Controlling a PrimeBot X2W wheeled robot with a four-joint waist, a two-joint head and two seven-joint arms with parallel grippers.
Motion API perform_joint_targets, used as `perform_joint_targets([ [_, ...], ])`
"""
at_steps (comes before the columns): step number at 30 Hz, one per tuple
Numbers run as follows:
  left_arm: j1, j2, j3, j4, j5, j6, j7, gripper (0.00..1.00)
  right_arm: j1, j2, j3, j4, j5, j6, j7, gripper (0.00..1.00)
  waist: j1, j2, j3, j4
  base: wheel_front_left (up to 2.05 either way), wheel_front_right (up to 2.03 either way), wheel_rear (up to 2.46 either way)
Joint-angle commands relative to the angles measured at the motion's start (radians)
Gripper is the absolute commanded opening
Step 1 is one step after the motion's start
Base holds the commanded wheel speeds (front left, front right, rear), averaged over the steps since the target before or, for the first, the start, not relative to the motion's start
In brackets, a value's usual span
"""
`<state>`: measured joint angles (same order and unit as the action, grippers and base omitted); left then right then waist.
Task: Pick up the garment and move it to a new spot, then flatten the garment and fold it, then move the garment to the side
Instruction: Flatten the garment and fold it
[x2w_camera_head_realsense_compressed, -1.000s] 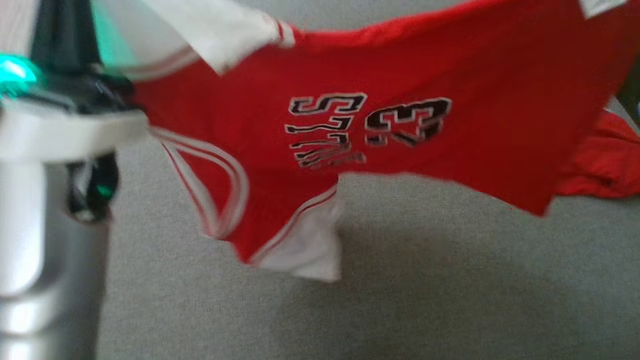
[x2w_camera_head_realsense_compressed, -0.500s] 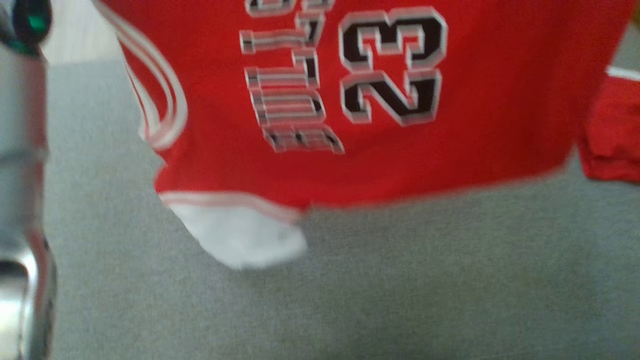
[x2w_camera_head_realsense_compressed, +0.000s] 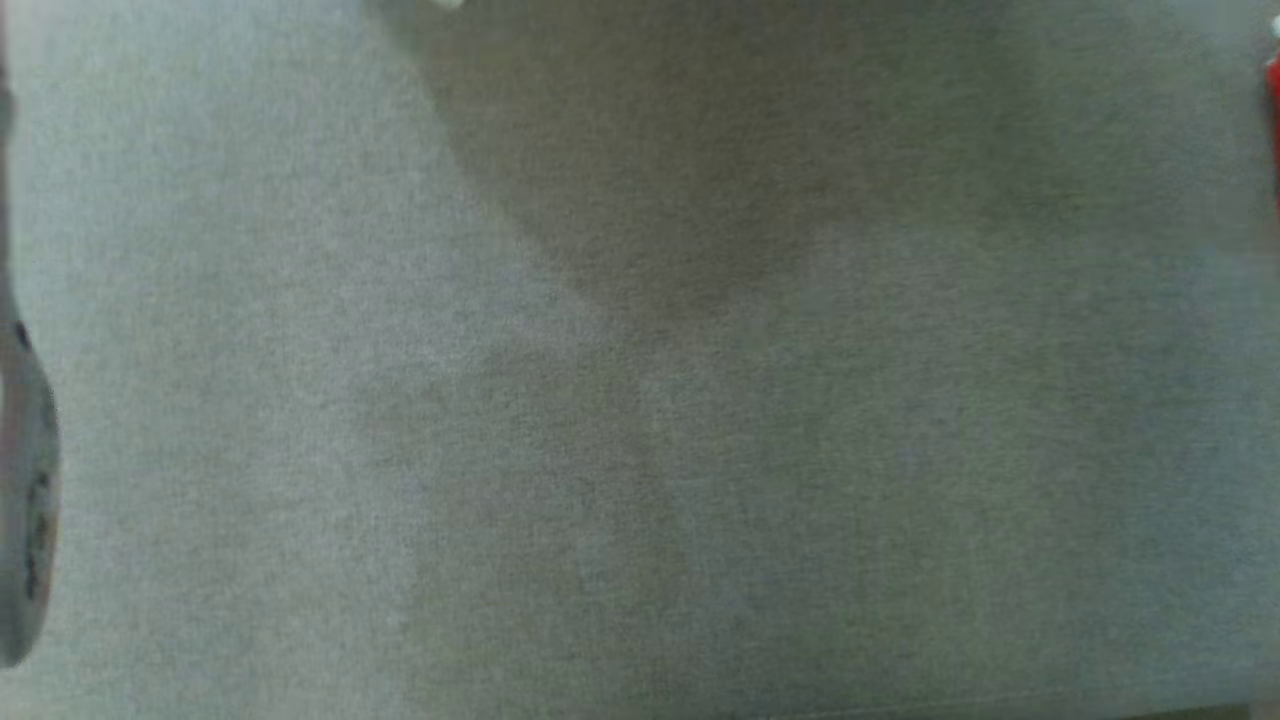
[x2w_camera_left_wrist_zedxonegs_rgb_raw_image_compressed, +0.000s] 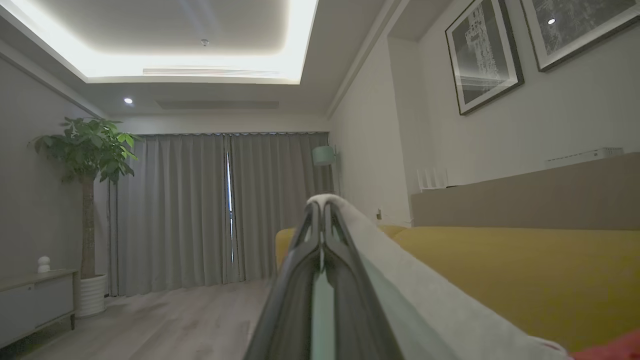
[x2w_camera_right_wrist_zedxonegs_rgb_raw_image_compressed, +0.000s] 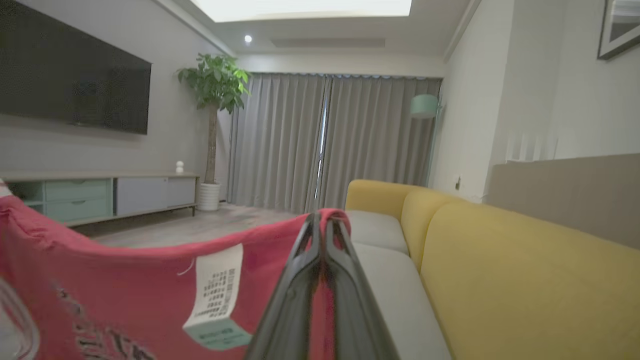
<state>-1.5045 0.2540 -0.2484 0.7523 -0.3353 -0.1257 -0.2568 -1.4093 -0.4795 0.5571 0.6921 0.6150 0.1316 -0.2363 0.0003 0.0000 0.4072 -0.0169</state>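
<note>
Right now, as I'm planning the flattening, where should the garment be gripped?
By its edges: left gripper on the white fold, right gripper on the red hem beside the care label, each coming edge-on; the garment wraps thinly over the fingers there.

The garment (x2w_camera_right_wrist_zedxonegs_rgb_raw_image_compressed: 125, 280), pinched in the right gripper (x2w_camera_right_wrist_zedxonegs_rgb_raw_image_compressed: 323, 217), is matt red knit cloth, soft and lightly creased. Its sewn-in label (x2w_camera_right_wrist_zedxonegs_rgb_raw_image_compressed: 215, 290), just left of those fingers, is a smoother white tape with dark print. Over the tips of the left gripper (x2w_camera_left_wrist_zedxonegs_rgb_raw_image_compressed: 322, 205) and down their right side lies the garment's white part, a matt, fine-grained cloth. The fingers of both grippers look like dark, smooth plastic with a dull sheen. Right of the right gripper, the sofa back (x2w_camera_right_wrist_zedxonegs_rgb_raw_image_compressed: 525, 280) is matt yellow upholstery cloth and the seat cushion (x2w_camera_right_wrist_zedxonegs_rgb_raw_image_compressed: 395, 290) is matt grey weave. Beyond the fingertips hang matt grey cloth curtains (x2w_camera_right_wrist_zedxonegs_rgb_raw_image_compressed: 340, 140) over a pale, satin wood-look floor (x2w_camera_left_wrist_zedxonegs_rgb_raw_image_compressed: 175, 320). Up and left of the right gripper, the TV screen (x2w_camera_right_wrist_zedxonegs_rgb_raw_image_compressed: 75, 85) is dark and glossy.
</note>
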Motion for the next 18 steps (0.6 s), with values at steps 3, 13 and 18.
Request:
perform_joint_targets([
  [3,0.033,0.042,-0.023,-0.050,-0.045,-0.005,-0.004,0.00,0.001,-0.010,0.028,0.012,0.017,-0.001,-0.017,0.00,-0.0003,0.0000,0.057,0.025,0.00,0.00,0.00],
  [13,0.451,0.100,-0.026,-0.270,-0.124,-0.005,-0.005,0.00,0.242,-0.052,0.015,0.012,0.104,-0.001,-0.025,0.00,-0.0003,0.0000,0.026,0.034,0.00,0.00,0.00],
  [18,0.735,0.129,-0.008,-0.400,-0.149,-0.005,-0.005,0.00,0.463,-0.090,-0.050,-0.076,0.139,-0.001,-0.025,0.00,-0.0003,0.0000,-0.060,0.032,0.00,0.00,0.00],
])
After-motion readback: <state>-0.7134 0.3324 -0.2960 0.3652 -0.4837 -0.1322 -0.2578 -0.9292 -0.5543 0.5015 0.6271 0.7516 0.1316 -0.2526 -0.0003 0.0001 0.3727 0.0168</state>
